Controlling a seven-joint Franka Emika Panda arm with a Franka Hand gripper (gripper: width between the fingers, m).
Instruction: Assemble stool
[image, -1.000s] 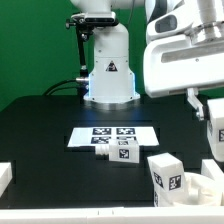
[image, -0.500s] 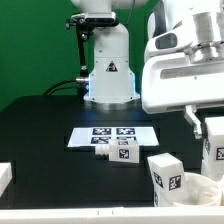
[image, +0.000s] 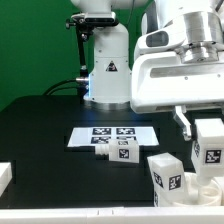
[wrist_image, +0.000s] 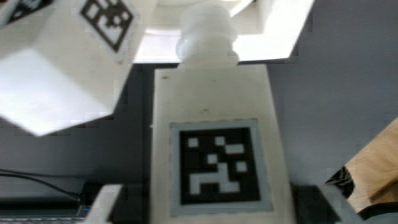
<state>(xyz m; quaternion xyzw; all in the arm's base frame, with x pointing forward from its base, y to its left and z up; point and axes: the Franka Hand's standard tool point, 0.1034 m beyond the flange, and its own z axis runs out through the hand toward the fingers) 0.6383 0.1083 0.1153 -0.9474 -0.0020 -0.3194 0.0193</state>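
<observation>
Black worktop, green wall behind. The pincer grips a chunky white plastic leg with a black-and-white tag.

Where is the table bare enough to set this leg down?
Bare black table lies to the exterior view's left of the marker board, and in the strip between that board and the robot base. The exterior view's right front is crowded: lying leg, standing leg, seat, and the gripper with its held leg.
</observation>
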